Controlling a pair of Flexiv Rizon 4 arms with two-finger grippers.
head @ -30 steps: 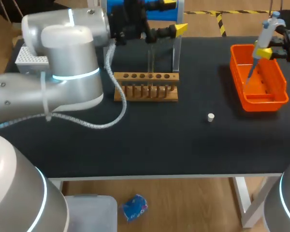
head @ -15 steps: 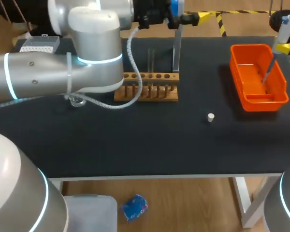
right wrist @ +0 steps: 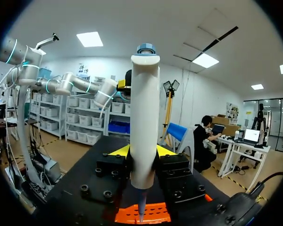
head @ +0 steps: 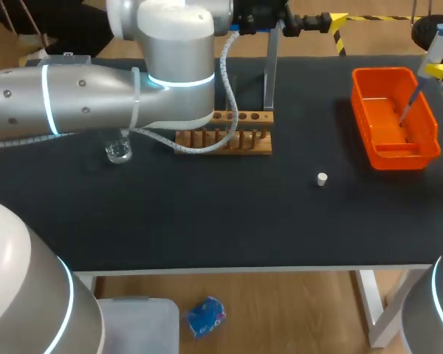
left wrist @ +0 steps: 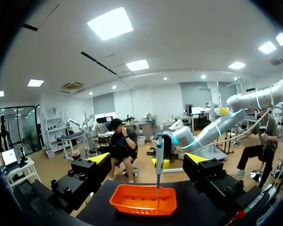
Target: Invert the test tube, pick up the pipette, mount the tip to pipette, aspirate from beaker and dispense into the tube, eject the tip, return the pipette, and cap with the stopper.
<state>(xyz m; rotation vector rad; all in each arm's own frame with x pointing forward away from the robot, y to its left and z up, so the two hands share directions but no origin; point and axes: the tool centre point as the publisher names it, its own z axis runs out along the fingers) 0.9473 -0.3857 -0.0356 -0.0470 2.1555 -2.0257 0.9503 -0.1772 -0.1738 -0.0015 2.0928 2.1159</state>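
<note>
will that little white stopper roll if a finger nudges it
Likely light, since the stopper is tiny, so a nudge would probably shift it. It looks round, so it may roll if tipped. It sits alone on the table, nothing close to stop it.

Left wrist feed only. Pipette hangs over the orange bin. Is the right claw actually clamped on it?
Observer: Yes. In the right wrist view the right claw is shut on the pipette, a finger on each side.
Operator: Stopper?
Observer: Lying on the table, between the wooden rack and the orange bin.
Operator: Beaker?
Observer: The beaker stands on the rack's side away from the bin, close by the left arm.
</note>
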